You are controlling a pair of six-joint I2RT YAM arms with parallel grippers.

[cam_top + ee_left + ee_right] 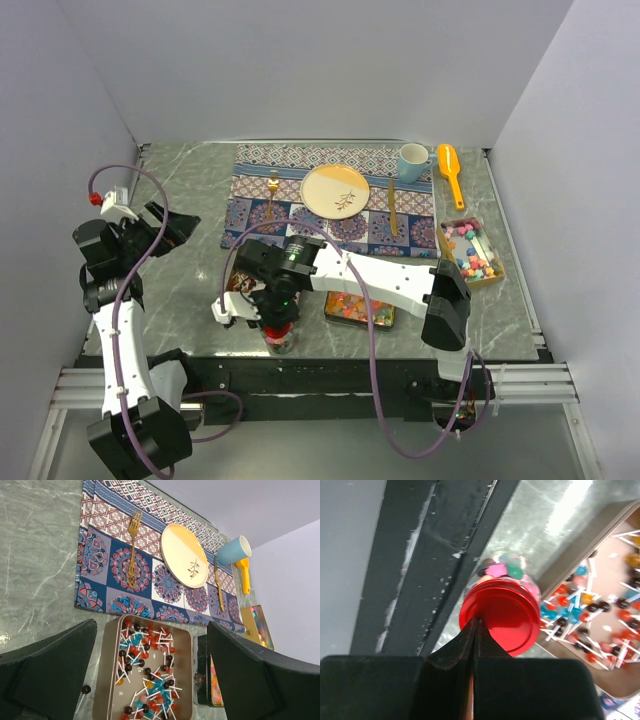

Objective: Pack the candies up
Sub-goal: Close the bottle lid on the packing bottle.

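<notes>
Hovering above glossy round red lid point(506, 611), right pincer point(474, 623) closed; left pincer point(151, 626) open.

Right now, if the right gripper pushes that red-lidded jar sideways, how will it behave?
The jar looks rigid and upright, so it probably slides rather than flexes. Its smooth red lid may let the shut right gripper slip off. It stands near the front edge of the table, so a push that way risks toppling it off.

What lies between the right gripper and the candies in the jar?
The red lid, sitting over those candies; the right wrist view shows it.
</notes>
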